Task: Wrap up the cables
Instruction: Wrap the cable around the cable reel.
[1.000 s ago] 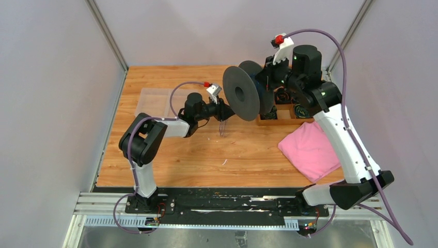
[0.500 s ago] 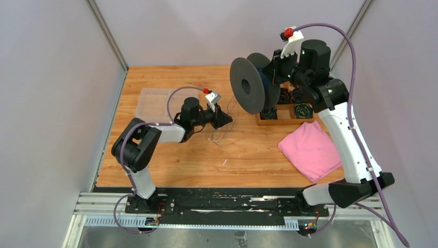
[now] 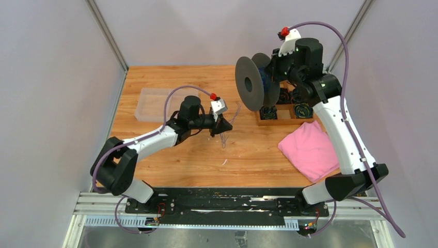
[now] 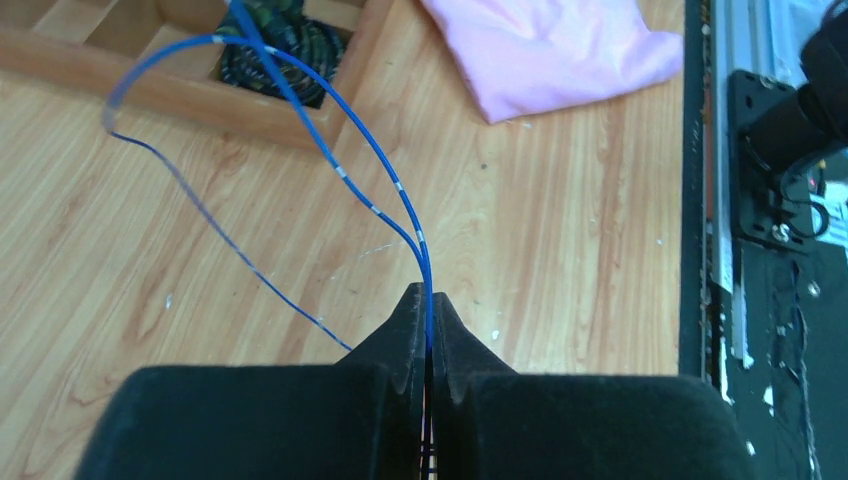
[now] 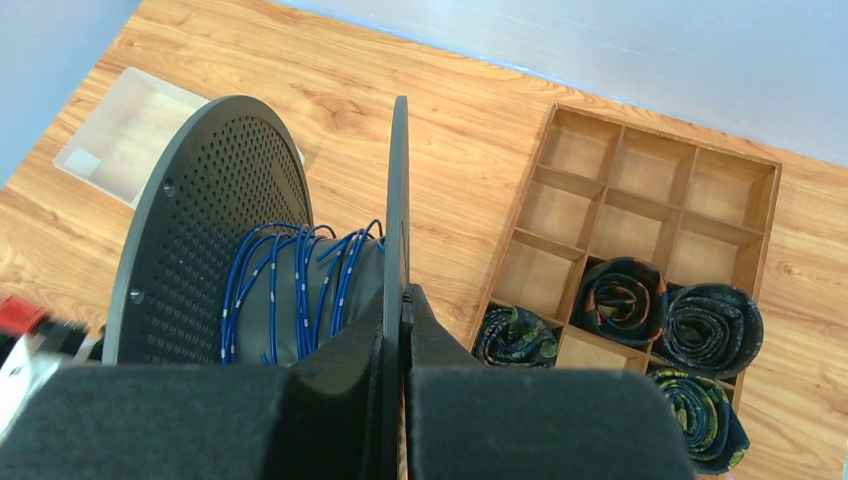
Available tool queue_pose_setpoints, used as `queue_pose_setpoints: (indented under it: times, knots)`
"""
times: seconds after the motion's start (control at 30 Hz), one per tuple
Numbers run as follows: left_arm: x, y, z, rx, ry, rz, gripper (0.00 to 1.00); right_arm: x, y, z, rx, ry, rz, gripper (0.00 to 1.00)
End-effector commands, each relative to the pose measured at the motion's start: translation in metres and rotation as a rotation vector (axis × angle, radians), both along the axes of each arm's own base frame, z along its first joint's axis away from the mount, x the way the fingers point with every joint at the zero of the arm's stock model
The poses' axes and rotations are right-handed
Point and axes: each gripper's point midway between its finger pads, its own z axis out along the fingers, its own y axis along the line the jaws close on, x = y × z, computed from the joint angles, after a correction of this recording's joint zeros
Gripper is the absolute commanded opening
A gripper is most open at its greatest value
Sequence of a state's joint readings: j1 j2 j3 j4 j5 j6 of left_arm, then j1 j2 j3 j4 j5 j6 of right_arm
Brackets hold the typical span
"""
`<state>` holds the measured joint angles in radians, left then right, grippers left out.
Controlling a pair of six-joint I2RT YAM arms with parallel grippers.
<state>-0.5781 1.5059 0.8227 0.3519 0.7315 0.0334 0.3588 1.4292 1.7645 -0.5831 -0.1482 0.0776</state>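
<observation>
Since a second ago the left arm has stretched out toward the middle of the desk (image 3: pixel 170 165). The left gripper (image 4: pixel 427 300) has pinched together on the thin blue-black cable (image 4: pixel 375 208), which runs from its jaws toward the black perforated plastic spool (image 5: pixel 205 190). The right gripper (image 5: pixel 402 296) is clamped on that spool's flange, holding it above the compartmented wooden tray (image 5: pixel 650 190) near the desk's far right corner. Several turns already lie on the hub. Loose loops hang free, so the winding looks under way, with slack left to take up.
</observation>
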Motion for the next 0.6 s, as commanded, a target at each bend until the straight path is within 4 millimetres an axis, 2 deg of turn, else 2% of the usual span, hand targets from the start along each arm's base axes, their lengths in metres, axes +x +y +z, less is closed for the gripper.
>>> queue_pose_setpoints:
  times: [0.0,0.13,0.27,0.43,0.57]
  knots:
    - [-0.029,-0.002,0.010,0.156,-0.135,-0.133,0.00,0.015,-0.010,0.018,0.008,-0.064,-0.065,0.01]
    - [-0.048,-0.005,0.021,0.245,-0.178,-0.201,0.00,0.022,-0.013,0.003,-0.015,-0.036,-0.092,0.01]
    - [-0.052,-0.005,0.043,0.281,-0.185,-0.209,0.00,0.030,-0.023,-0.010,-0.072,-0.036,-0.136,0.01]
    - [-0.055,-0.003,0.084,0.296,-0.201,-0.218,0.04,0.034,-0.027,-0.031,-0.139,-0.031,-0.160,0.01]
    - [-0.059,-0.008,0.129,0.234,-0.243,-0.233,0.04,0.034,-0.027,-0.046,-0.176,-0.030,-0.165,0.01]
